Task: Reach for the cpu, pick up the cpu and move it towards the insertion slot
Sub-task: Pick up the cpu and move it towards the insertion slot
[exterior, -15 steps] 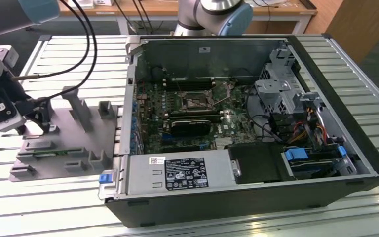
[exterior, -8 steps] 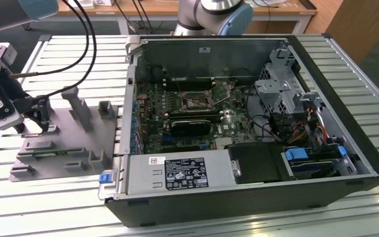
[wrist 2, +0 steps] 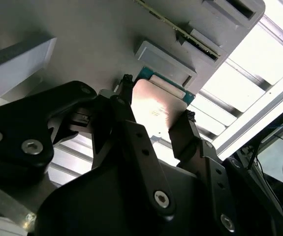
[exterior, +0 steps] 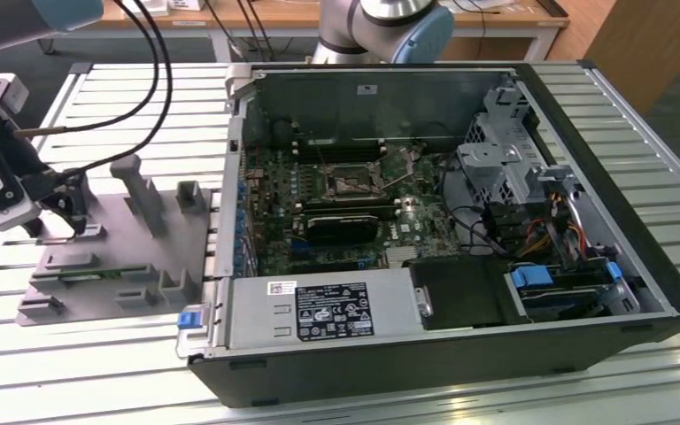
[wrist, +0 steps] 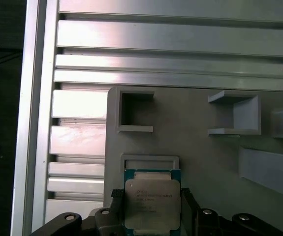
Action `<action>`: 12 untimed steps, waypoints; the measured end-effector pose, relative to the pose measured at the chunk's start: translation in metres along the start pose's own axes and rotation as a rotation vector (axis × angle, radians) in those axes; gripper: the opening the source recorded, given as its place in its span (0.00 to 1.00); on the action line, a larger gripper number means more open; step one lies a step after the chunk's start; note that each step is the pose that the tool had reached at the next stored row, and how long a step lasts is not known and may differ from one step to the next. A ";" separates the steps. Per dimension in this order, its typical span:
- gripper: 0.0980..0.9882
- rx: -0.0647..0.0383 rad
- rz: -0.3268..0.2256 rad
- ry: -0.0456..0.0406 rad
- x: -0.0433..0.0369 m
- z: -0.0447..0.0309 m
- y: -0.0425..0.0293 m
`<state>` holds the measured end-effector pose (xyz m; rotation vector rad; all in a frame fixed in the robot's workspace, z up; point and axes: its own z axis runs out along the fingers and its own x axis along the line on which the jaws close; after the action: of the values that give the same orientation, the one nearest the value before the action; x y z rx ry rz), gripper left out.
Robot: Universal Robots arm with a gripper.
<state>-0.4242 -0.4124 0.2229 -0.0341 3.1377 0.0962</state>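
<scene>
My gripper (exterior: 63, 220) stands over the grey tray (exterior: 139, 266), at the tray's far corner on the exterior view's left. The tray lies on the slatted metal table (exterior: 116, 106), just beside the open computer case (exterior: 435, 363). In the second wrist view my two black fingers (wrist 2: 131, 128) are set wide, one against each of two opposite edges of the cpu (wrist 2: 156, 110), so my grip is closed on the cpu. The cpu's metal top faces up toward both wrist cameras, with its thin green border showing along the edges. In the first wrist view the cpu sits close to the tray's outer edge, next to the table's bare slats. It is just beside a shallow rectangular recess (wrist: 150, 162) in the tray. Whether the cpu rests on the tray or hangs clear of it cannot be determined. Two upright posts (exterior: 139, 190) rise from the tray near my fingers. The insertion slot (exterior: 350, 181) lies near the middle of the circuit board (exterior: 275, 221) inside the case. It is well apart from the cpu and my gripper.
</scene>
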 end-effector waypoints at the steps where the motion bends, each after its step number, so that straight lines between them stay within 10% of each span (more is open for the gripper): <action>1: 0.50 0.000 0.000 0.0001 0.0000 -0.0012 0.0001; 12: 0.50 0.000 0.000 -0.0001 0.0000 -0.0189 0.0012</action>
<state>-0.4242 -0.4124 0.2419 -0.0341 3.1376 0.0968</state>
